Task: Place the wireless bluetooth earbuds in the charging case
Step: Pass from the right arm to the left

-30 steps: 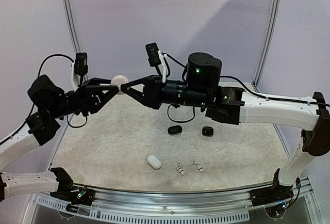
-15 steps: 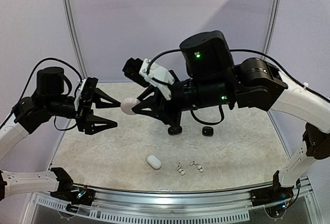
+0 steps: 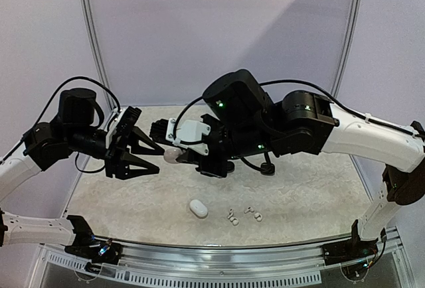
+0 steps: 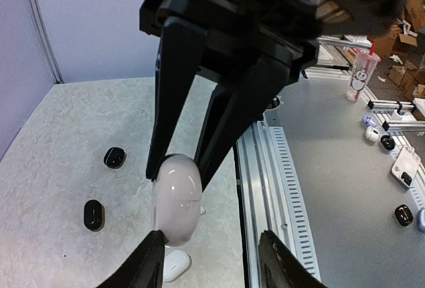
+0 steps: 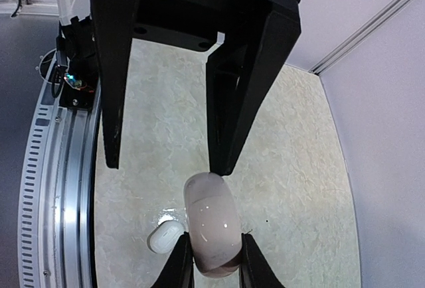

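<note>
Aloft, right gripper (image 5: pixel 214 259) pinched the pale glossy oval case (image 3: pixel 171 154); left gripper (image 3: pixel 159 160) gaped just beside it.
Tiny white earbuds (image 3: pixel 233 220) lay on the near tabletop (image 3: pixel 133 195); an off-centre left squeeze could pop the case loose.

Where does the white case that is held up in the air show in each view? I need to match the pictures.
Top external: the held white case is mid-frame, above the table, in the right gripper.
Left wrist: held white case, lower centre-left, pinched from above.
Right wrist: held white case, bottom centre.
Shared landmark: the loose white case lying on the table, just below the held one in the top external and left wrist views, just left of it in the right wrist view.
</note>
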Controlling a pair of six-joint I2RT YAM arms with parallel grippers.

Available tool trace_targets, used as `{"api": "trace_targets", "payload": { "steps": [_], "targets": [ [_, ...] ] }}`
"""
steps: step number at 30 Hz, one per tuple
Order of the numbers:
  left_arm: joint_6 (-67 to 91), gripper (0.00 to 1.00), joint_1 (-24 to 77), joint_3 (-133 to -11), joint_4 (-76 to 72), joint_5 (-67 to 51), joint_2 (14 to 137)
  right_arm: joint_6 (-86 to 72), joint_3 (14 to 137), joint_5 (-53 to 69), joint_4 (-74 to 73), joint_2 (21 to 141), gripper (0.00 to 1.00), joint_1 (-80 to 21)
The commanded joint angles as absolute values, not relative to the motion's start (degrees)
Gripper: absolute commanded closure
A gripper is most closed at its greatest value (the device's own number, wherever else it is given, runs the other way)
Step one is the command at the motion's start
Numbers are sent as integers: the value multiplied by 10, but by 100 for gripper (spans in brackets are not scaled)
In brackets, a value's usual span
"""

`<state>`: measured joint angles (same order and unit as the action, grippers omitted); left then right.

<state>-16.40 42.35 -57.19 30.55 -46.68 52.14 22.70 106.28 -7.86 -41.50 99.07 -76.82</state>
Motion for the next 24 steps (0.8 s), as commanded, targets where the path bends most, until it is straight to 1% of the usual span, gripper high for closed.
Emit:
{"api": "trace_targets", "payload": {
  "steps": [1,3,6,8,11,15,16,17,20,23,24],
  "targets": [
    [-123,53,444,-567,256,-429,536,240,1052,-82,-366,982,100,-768],
    [-113,57,444,-566,236,-421,538,239,1052,-79,-364,982,100,-768],
    [-111,58,447,-561,229,-427,540,238,1051,-77,-356,980,100,-768],
    [-118,57,453,-555,232,-420,541,241,1051,-72,-348,980,100,-768],
    [-126,52,459,-554,227,-401,543,244,1049,-66,-342,980,100,-768],
    [-126,53,461,-562,219,-385,547,244,1049,-60,-336,980,100,-768],
    [-126,55,461,-562,217,-381,546,243,1048,-60,-335,980,100,-768],
    [-128,60,461,-562,217,-382,546,241,1046,-60,-332,979,100,-768],
    [-144,77,461,-560,233,-394,542,239,1043,-63,-330,976,100,-768],
    [-149,100,461,-560,241,-403,534,236,1043,-64,-332,974,100,-768],
    [-150,100,461,-561,243,-407,531,235,1042,-67,-333,974,100,-768]
  ]
}}
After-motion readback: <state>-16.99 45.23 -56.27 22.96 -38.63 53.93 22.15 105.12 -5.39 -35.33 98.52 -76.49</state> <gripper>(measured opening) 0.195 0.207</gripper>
